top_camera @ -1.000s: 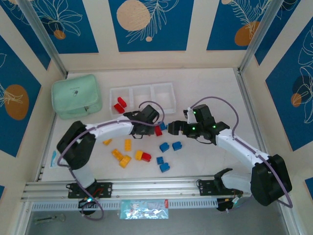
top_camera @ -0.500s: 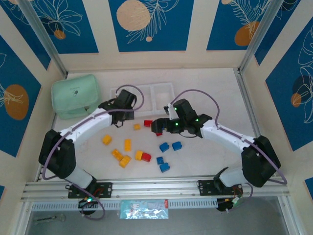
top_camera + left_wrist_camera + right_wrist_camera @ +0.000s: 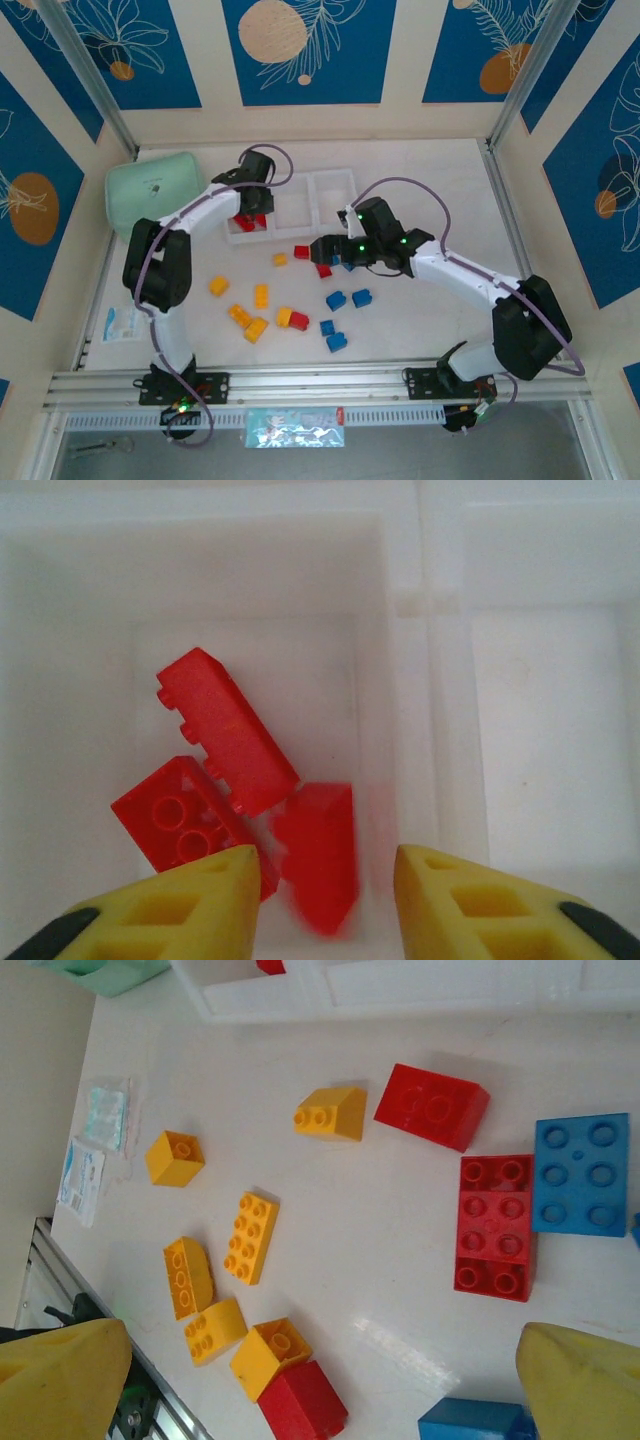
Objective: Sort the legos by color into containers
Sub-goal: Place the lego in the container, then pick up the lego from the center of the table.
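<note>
Left gripper (image 3: 325, 900): yellow fingers (image 3: 190, 905) are parted a modest way with nothing clamped. A blurred red lego (image 3: 320, 865) sits in the gap, clear of both pads as far as I can tell. From above, this gripper hangs over the leftmost of the three containers (image 3: 335, 178), which are joined square compartments of one white translucent tray with low walls, just right of a soft mint green pouch (image 3: 155, 195). The left wrist view gives what the arm covers from above: two more red legos on that compartment's floor, a long brick (image 3: 225, 730) lying on its side and touching one with its hollow underside showing, beside the milky dividing wall (image 3: 410, 600). The loose legos lie on the white table (image 3: 430, 180) in front of the tray, with yellow-orange ones (image 3: 261, 295) leftward, blue ones (image 3: 336, 300) rightward and red ones (image 3: 299, 321) among them. Right gripper (image 3: 327, 250): high over the middle of the scatter, jaws spread wide, holding nothing. The right wrist view resolves studs where the top view gives colour patches. The plastic is hard and glossy. A red two-by-four brick (image 3: 495, 1225) touches a blue one (image 3: 580, 1175) edge to edge, a yellow-orange sloped piece (image 3: 330, 1112) lies near a red block (image 3: 432, 1105), and a crinkled clear packet (image 3: 90, 1150) lies at the table edge.
</note>
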Robot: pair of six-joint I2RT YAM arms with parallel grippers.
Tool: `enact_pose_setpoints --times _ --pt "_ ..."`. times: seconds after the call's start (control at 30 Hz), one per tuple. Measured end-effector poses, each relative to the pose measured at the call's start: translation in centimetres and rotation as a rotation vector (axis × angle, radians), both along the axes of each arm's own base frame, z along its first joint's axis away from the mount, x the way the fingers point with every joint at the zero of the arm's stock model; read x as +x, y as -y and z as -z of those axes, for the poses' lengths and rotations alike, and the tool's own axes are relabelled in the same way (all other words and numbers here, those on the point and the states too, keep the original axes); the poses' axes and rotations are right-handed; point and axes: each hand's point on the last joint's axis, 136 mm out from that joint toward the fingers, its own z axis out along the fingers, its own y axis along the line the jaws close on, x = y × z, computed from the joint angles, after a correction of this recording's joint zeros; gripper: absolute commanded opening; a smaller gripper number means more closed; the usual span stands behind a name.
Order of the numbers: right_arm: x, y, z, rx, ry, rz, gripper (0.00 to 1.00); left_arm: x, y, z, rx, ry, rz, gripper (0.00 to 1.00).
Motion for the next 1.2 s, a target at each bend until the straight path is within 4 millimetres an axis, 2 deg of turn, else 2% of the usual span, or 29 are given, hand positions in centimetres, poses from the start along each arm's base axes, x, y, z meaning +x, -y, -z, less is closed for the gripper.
enact_pose_setpoints --times 0.2,0.33,0.5,0.73,0.83,1.03,1.2 --pt "0.5 0.8 -1.1 0.015 0.027 0.024 0.99 -0.8 0.2 -1.3 -0.035 0.006 0.015 0.45" --pt "0.8 1.8 -1.2 0.017 0.030 0.052 0.99 -3.3 0.4 -2.8 -0.097 0.010 0.040 0.47" --pt "0.7 3.8 -0.1 0.006 0.010 0.095 0.99 -7.2 1.5 -3.9 -0.171 0.003 0.078 0.51" --pt "-0.2 6.0 2.0 -0.027 -0.039 0.129 0.99 -13.3 6.2 -2.4 -0.251 -0.064 0.166 0.51" --pt "-0.6 6.8 2.5 -0.034 -0.049 0.139 0.99 -15.3 8.4 -1.9 -0.272 -0.087 0.195 0.52" --pt "-1.2 8.2 3.1 -0.032 -0.064 0.165 0.99 -17.7 12.1 -0.8 -0.328 -0.110 0.205 0.54" --pt "-1.6 9.4 4.0 -0.035 -0.084 0.192 0.99 -18.5 14.4 1.8 -0.302 -0.151 0.202 0.59"
